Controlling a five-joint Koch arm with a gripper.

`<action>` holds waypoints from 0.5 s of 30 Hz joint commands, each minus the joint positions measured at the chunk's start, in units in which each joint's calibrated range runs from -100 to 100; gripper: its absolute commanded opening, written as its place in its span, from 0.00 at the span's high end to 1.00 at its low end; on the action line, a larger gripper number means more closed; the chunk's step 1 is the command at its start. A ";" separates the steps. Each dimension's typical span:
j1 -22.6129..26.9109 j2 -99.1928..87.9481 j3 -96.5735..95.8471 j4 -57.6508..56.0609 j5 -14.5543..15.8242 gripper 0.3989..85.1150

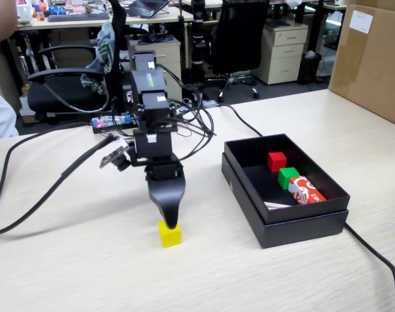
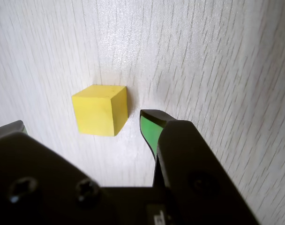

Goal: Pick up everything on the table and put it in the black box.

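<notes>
A small yellow cube (image 1: 169, 234) (image 2: 100, 109) lies on the beige wood-grain table (image 1: 87, 273). My gripper (image 1: 169, 220) (image 2: 84, 123) points straight down just above and behind it. In the wrist view the jaws stand open, wider than the cube, and the cube lies just ahead of the gap, touching neither jaw. The right fingertip (image 2: 152, 123) has a green pad; only the left jaw's tip shows at the frame's left edge. The black box (image 1: 285, 221) sits to the right in the fixed view, seated in its lid.
Inside the box lie a red cube (image 1: 277, 161), a green cube (image 1: 288, 177) and a red-and-white packet (image 1: 306, 190). Black cables (image 1: 28, 195) run across the table's left and past the box's right corner. A brown carton (image 1: 369, 58) stands at the far right.
</notes>
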 commanded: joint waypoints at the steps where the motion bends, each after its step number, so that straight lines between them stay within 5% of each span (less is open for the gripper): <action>1: 0.10 -0.55 5.16 -0.42 -0.44 0.44; 15: 0.24 7.25 9.33 -1.63 -0.44 0.44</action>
